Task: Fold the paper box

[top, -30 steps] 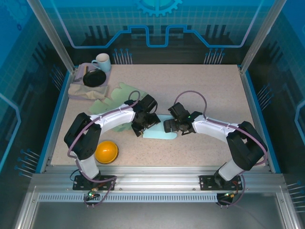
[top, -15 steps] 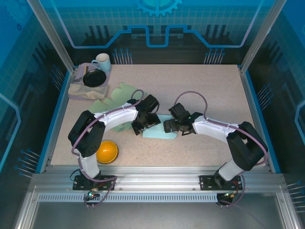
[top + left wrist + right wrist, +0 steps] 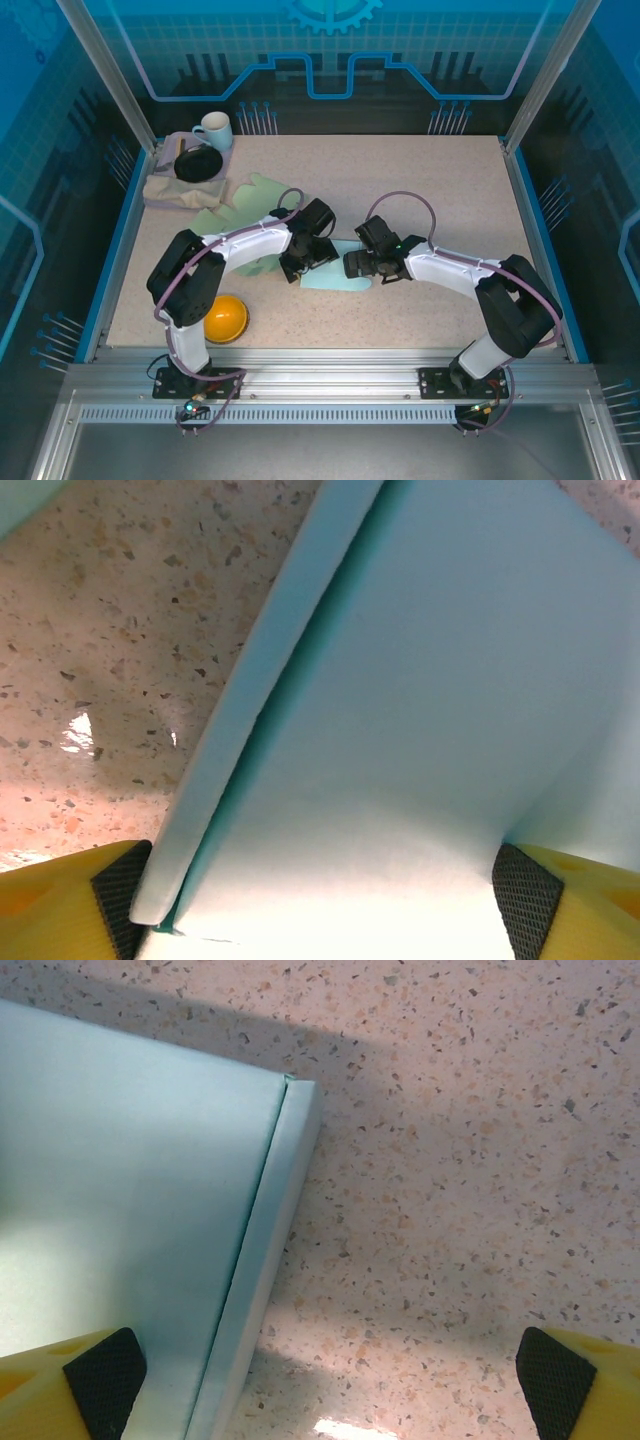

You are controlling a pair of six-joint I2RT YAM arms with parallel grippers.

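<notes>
The pale teal paper box (image 3: 335, 278) lies flat on the speckled table (image 3: 430, 190) between the two arms. My left gripper (image 3: 302, 264) is down over the box's left end. In the left wrist view the box (image 3: 400, 680) spans the gap between the wide-apart fingers of the left gripper (image 3: 320, 905), with a folded flap edge on the left. My right gripper (image 3: 358, 265) sits at the box's right end. In the right wrist view the box edge (image 3: 120, 1180) lies by the left finger of the right gripper (image 3: 330, 1380), and bare table shows between the open fingers.
An orange bowl (image 3: 223, 318) sits at the front left by the left arm. Flat pale green paper sheets (image 3: 235, 215) lie behind the left arm. A mug (image 3: 213, 130) and a black bowl (image 3: 197, 163) rest on a folded cloth (image 3: 165, 192) at the back left.
The left arm's elbow has shifted slightly to the right. Both grippers and the box stay almost where they were.
</notes>
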